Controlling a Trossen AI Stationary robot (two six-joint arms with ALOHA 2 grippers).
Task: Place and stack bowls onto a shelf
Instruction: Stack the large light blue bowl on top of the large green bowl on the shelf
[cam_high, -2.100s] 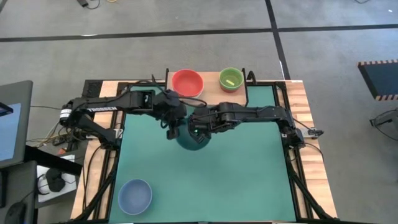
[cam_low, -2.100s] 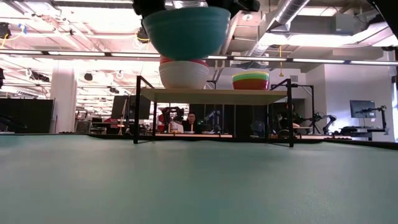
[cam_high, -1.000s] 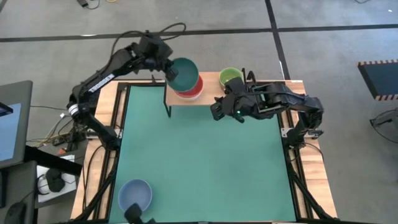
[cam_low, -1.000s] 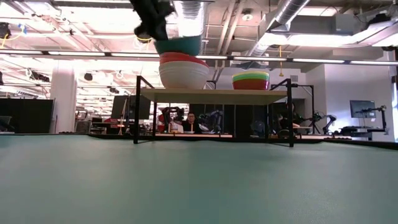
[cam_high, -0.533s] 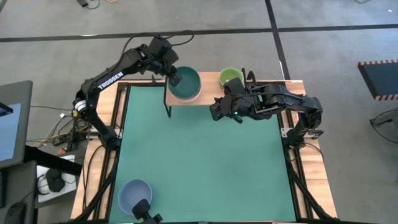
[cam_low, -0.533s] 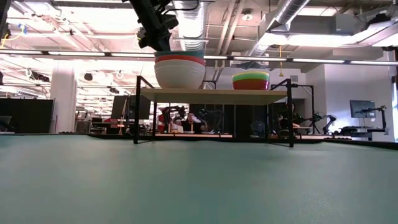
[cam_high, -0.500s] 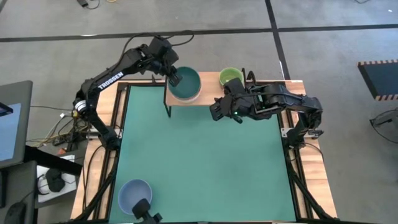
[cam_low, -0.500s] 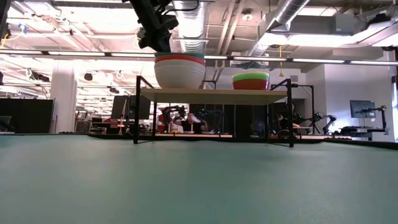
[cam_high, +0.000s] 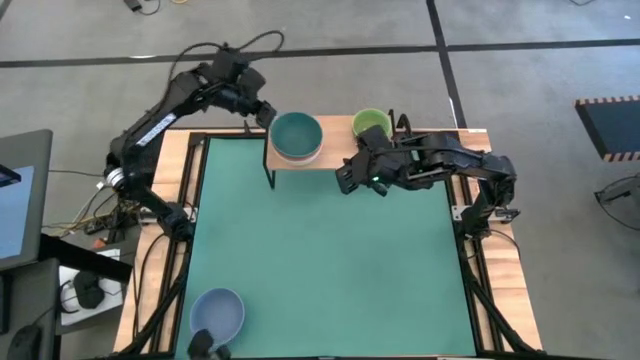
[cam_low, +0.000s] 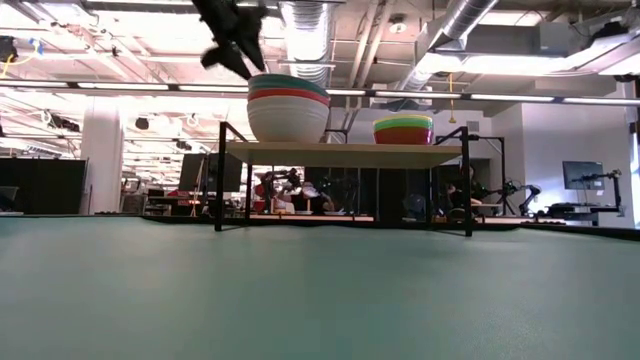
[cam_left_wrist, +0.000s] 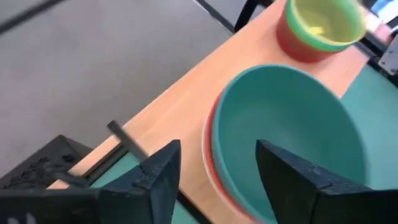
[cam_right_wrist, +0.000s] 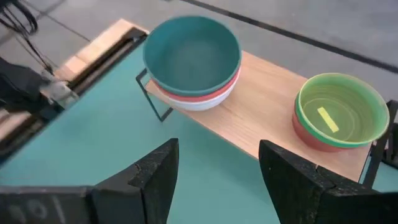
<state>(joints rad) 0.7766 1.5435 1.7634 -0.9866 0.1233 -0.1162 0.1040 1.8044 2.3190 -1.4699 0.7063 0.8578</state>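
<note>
The light wood shelf (cam_high: 335, 150) stands at the far edge of the green mat. On its left end rests a stack of bowls: a dark teal bowl (cam_high: 296, 135) nested in a red one (cam_low: 290, 96), which sits in a white one (cam_low: 288, 120). On its right end a yellow-green bowl (cam_high: 371, 124) sits atop a red one (cam_right_wrist: 311, 138). My left gripper (cam_high: 264, 114) hangs open just left of the teal bowl's rim, apart from it. My right gripper (cam_high: 346, 178) is open above the mat, just near of the shelf, between the two stacks.
A pale blue bowl (cam_high: 217, 313) sits on the mat's near left corner. The shelf's thin black legs (cam_low: 219, 180) stand on the mat. The wide middle of the green mat (cam_high: 330, 260) is bare. People sit in the room beyond the table (cam_low: 300, 190).
My left gripper has lowered the tilted teal bowl level into the red bowl on the shelf's left stack, let go of its left rim, and drawn back toward the table's left edge. The teal bowl now rests nested in the stack.
</note>
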